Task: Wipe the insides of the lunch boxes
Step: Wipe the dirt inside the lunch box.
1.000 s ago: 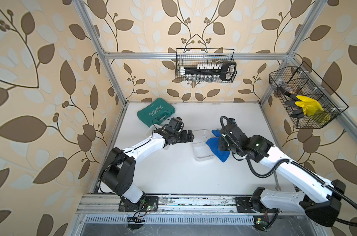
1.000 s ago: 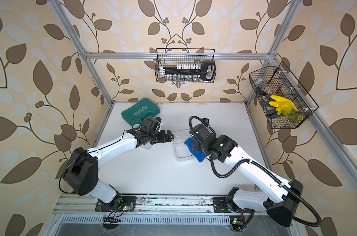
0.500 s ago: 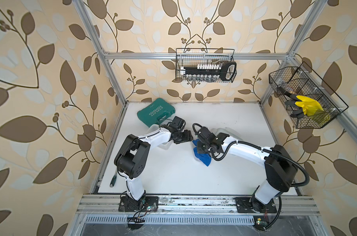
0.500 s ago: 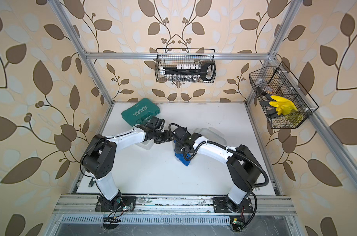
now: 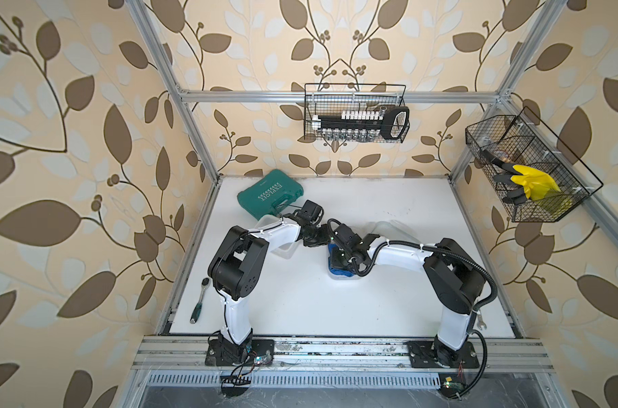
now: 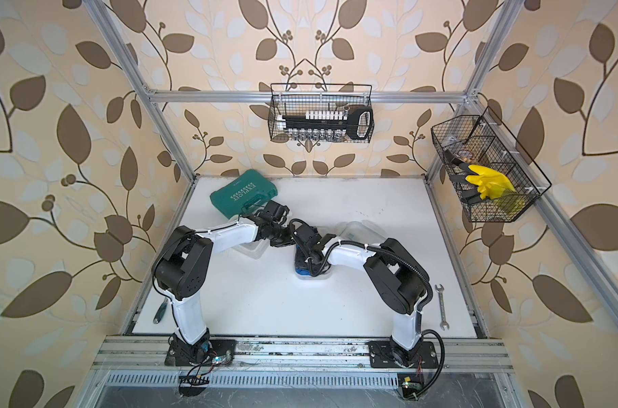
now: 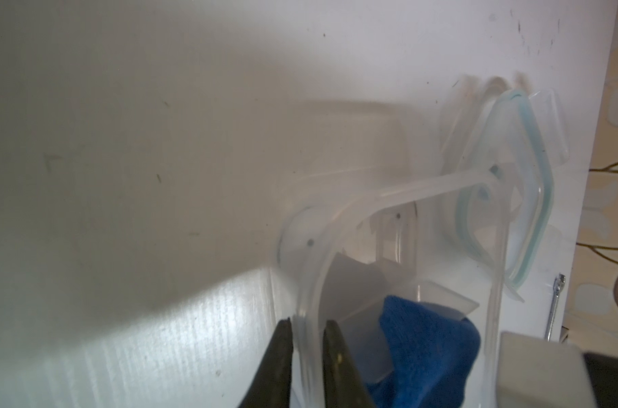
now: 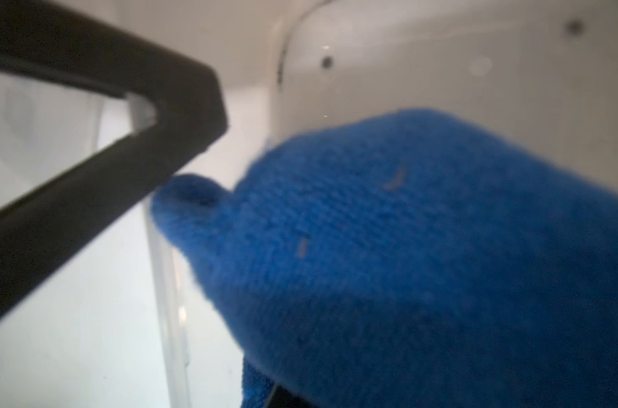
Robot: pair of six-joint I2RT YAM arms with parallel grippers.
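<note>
Your clear plastic rectangular tub [image 5: 348, 277] sits upright mid-table, a blue cloth [image 5: 338, 269] inside; your second clear plastic tub [image 5: 284, 249] lies just left, slightly farther.

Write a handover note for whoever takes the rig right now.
Left gripper: shut on the rim of the box, bracing it.
Right gripper: shut on the cloth, down inside that box.
Other box: on the table under the left arm, no cloth in it. Lids lie past the right forearm, toward the back wall.
Done: box braced, cloth in it. How much is wiped cannot be told.
Left: finish this box, then wipe the other box.
</note>
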